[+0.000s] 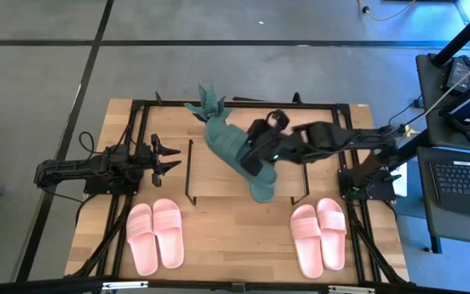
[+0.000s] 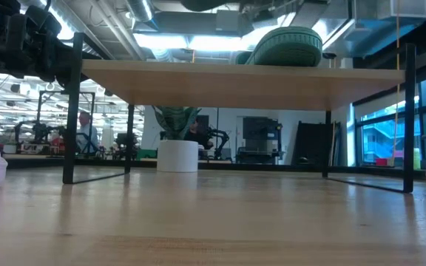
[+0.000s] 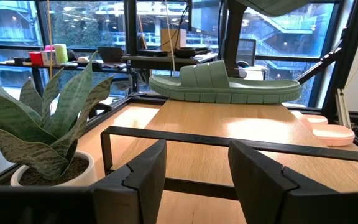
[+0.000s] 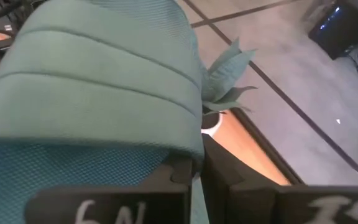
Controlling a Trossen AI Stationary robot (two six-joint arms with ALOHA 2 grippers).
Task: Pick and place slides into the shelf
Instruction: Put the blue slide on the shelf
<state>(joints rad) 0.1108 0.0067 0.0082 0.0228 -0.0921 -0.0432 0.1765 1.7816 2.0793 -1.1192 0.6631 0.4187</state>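
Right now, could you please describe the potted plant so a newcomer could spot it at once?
Start at the low wooden-topped shelf mid-table. Beyond its far edge stands a small white pot of stiff, pointed, mottled green leaves. It is the only plant; everything else nearby is rubber slides.

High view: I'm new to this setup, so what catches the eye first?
A dark green rubber slide lies on the low shelf's light wooden top board, with the right gripper shut on its partner above it. Two light pink pairs wait on the table in front.
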